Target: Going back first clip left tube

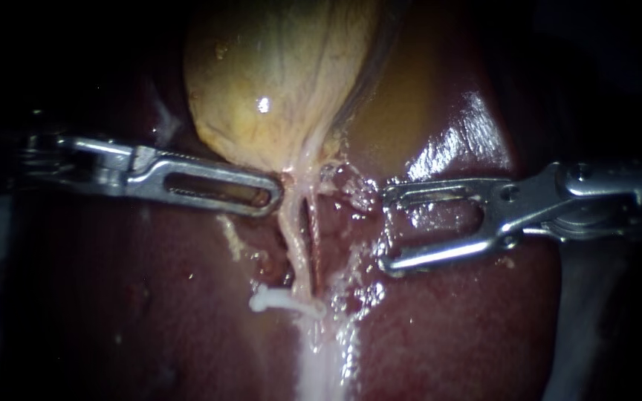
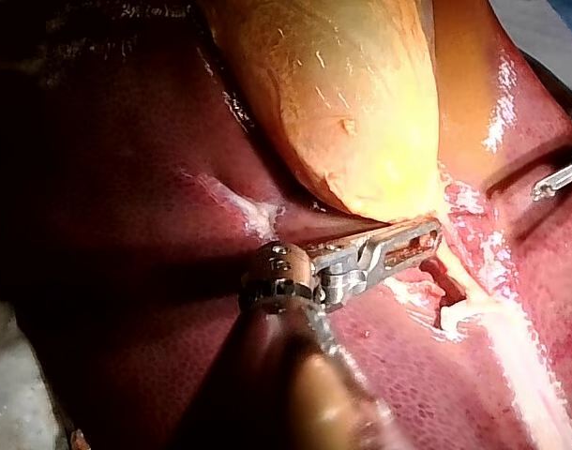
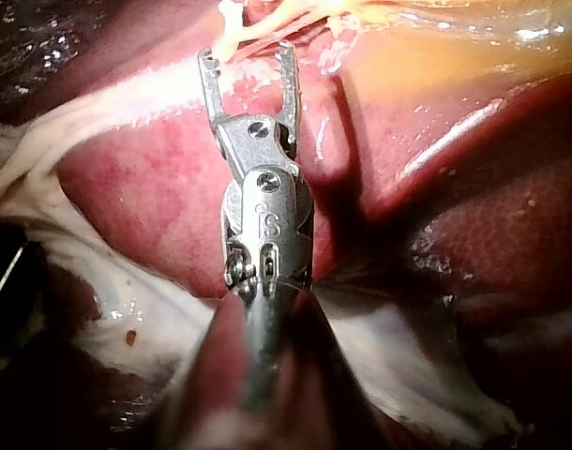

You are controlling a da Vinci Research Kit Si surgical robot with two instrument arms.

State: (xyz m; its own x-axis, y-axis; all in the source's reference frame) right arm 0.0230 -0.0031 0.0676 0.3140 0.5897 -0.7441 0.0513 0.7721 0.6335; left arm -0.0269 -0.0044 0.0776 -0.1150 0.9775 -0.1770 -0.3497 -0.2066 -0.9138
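Note:
The yellow gallbladder [image 1: 276, 82] lies on the dark red liver [image 1: 455, 327]. From its neck two pale tubes run down side by side, the left tube [image 1: 293, 238] and the right tube [image 1: 316, 223], with a dark gap between them. A small white piece [image 1: 265, 299] lies across their lower end; I cannot tell whether it is a clip. My left instrument [image 1: 273, 194] is shut on tissue at the gallbladder's neck [image 2: 434, 230]. My right instrument [image 1: 386, 229] stands to the right of the tubes, apart from them, with its jaws open and empty [image 3: 248, 56].
Wet, frayed pale tissue [image 1: 351, 282] covers the liver between the tubes and my right instrument. A white band of tissue [image 1: 321, 364] runs down from the tubes' lower end. One jaw of my right instrument [image 2: 558, 178] shows beyond the neck in the left wrist view.

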